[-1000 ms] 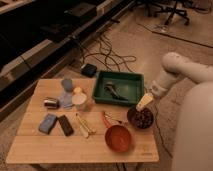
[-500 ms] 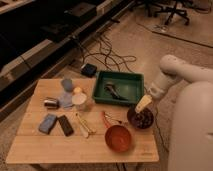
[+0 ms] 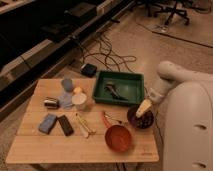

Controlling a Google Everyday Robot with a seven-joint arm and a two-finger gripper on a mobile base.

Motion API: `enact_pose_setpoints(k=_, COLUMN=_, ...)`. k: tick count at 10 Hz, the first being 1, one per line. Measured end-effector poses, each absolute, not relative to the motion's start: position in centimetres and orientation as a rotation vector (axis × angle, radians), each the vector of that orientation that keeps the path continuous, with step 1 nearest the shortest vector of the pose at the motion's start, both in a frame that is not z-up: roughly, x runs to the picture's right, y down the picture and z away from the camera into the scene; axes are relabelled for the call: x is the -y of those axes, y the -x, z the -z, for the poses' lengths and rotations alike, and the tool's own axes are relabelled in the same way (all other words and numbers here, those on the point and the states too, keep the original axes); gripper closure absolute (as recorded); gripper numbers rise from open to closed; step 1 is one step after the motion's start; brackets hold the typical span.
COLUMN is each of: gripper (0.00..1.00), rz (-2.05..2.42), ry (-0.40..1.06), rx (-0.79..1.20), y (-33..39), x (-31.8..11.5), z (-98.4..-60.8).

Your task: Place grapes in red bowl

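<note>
The red bowl [image 3: 118,138] stands near the table's front edge, right of centre, and looks empty. A darker maroon bowl [image 3: 139,118] stands behind it to the right. A dark lump that looks like the grapes [image 3: 142,120] lies in the maroon bowl. My gripper [image 3: 143,108], cream coloured, hangs from the white arm [image 3: 165,80] and points down into the maroon bowl, right over the grapes.
A green tray [image 3: 119,87] with a dark item stands at the back right. A white cup [image 3: 78,100], a blue cup [image 3: 67,84], a can [image 3: 51,103], a blue sponge [image 3: 48,123], a black block [image 3: 65,125] and sticks [image 3: 85,124] lie on the left half. Cables run on the floor behind.
My gripper has sunk a little toward the maroon bowl. The bowls and the other things have not moved.
</note>
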State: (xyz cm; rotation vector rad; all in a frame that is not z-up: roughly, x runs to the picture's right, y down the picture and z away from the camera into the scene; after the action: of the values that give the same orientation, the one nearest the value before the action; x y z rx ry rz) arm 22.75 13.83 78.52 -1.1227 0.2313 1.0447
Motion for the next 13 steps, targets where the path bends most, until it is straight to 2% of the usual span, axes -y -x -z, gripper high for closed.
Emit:
enact_pose_setpoints(k=3, gripper=0.2, rz=-1.036, ry=1.13, rx=-0.246, y=-22.56, x=-14.58, z=-79.16)
enact_pose_setpoints(k=4, gripper=0.24, rz=-1.035, ry=1.13, rx=-0.248, y=-22.56, x=-14.69, z=-79.21)
enact_pose_setpoints(k=6, gripper=0.4, rz=-1.033, ry=1.129, rx=-0.251, y=-22.57, x=-14.88, z=-79.28)
enact_pose_setpoints(k=13, gripper=0.41, rz=-1.015, ry=1.124, rx=-0.235, y=-22.21, x=-14.89, z=-79.09)
